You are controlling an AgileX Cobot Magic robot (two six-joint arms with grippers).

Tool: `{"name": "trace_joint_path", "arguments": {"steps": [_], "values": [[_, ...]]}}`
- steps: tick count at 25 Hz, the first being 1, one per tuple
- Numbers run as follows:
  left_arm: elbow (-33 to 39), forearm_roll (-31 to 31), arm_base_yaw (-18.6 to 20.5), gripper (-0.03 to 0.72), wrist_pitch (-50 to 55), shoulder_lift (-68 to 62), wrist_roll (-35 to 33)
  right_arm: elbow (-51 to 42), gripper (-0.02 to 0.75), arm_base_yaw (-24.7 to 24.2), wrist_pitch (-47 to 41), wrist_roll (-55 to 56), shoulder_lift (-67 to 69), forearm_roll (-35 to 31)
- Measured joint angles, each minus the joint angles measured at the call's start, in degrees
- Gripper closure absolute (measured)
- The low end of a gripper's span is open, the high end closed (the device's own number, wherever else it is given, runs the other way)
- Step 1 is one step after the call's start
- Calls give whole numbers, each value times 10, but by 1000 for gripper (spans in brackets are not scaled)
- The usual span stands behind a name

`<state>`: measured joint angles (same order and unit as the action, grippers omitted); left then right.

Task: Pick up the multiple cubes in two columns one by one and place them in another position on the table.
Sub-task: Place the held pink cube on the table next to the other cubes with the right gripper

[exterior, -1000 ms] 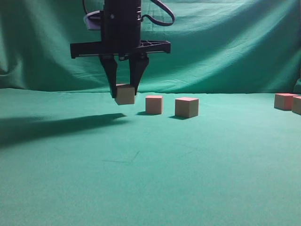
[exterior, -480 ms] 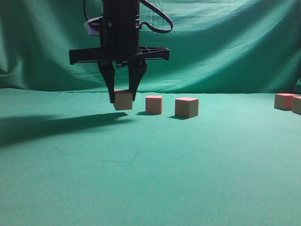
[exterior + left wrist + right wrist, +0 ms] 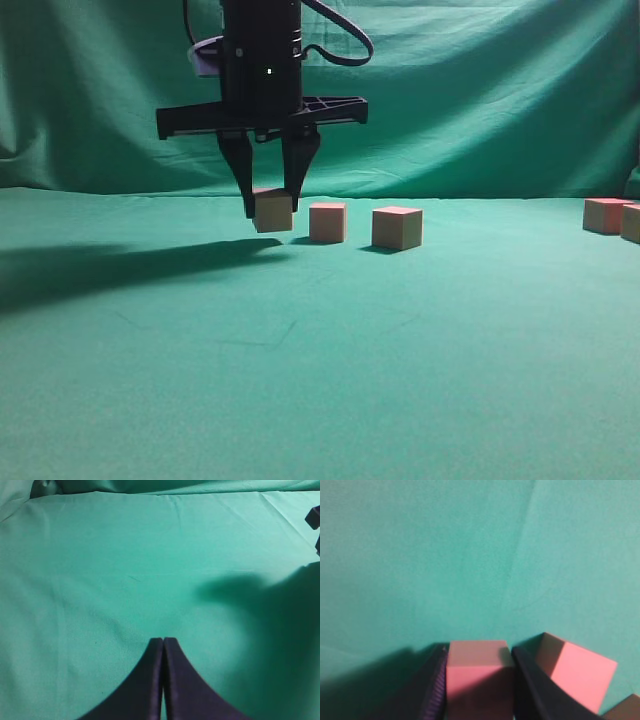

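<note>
The right gripper [image 3: 270,208] points straight down with its two black fingers [image 3: 532,690] clamped on the sides of one cube [image 3: 273,212], which hangs between them; whether its underside touches the green table [image 3: 320,360] or sits just above it cannot be told from the exterior view. Taking this held cube as the landmark, a second cube [image 3: 327,222] rests on the cloth just beside it to the right, apart from it, and a third cube [image 3: 397,228] stands a little farther right in the same row. Well away to the right of the held cube, at the frame's edge, two more cubes [image 3: 606,216] sit close together. The left gripper [image 3: 163,680] hangs over bare cloth, its fingers pressed together with nothing between them. Behind everything hangs a green backdrop [image 3: 480,100].
</note>
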<state>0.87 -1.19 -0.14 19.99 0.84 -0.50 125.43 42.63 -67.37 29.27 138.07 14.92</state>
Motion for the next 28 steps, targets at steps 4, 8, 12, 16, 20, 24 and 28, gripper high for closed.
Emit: {"name": "trace_joint_path", "arguments": {"steps": [4,8,12,16,20,24,28], "values": [[0,0,0,688,0,0,0,0,480,0,-10,1,0,1],[0,0,0,688,0,0,0,0,480,0,-12,1,1,1],[0,0,0,688,0,0,0,0,480,0,-12,1,1,1],[0,0,0,688,0,0,0,0,480,0,-8,1,1,-8],[0,0,0,688,0,0,0,0,480,0,-7,1,1,-14],[0,0,0,688,0,0,0,0,429,0,-6,1,1,-16],[0,0,0,688,0,0,0,0,429,0,-2,-1,1,-16]]}}
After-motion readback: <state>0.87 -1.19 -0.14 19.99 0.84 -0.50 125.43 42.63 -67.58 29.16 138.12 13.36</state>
